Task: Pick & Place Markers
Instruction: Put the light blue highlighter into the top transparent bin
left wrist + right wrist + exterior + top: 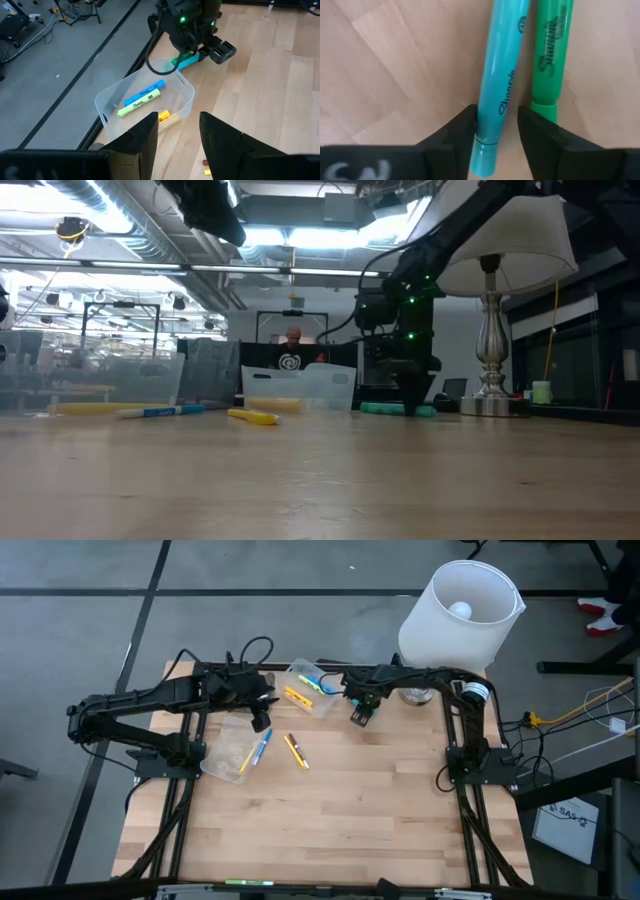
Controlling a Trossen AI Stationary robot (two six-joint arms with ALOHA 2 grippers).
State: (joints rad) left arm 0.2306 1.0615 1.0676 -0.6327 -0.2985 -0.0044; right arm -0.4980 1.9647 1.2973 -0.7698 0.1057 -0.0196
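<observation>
table (380, 800): light wood butcher-block top, arm bases mounted at left and right edges
clear bin (315, 700): on table near far edge, middle; holds markers, not lying on the table itself
second clear container (228, 752): on table left of centre, nearer than the bin
blue marker (262, 748): on the wood, against the second container's right edge
yellow-orange marker (296, 751): on the wood just right of the blue one, apart from it
teal marker (502, 75): flat on the wood
green marker (550, 55): flat on the wood, alongside the teal one
lamp (455, 615): white shade, base at far right corner
</observation>
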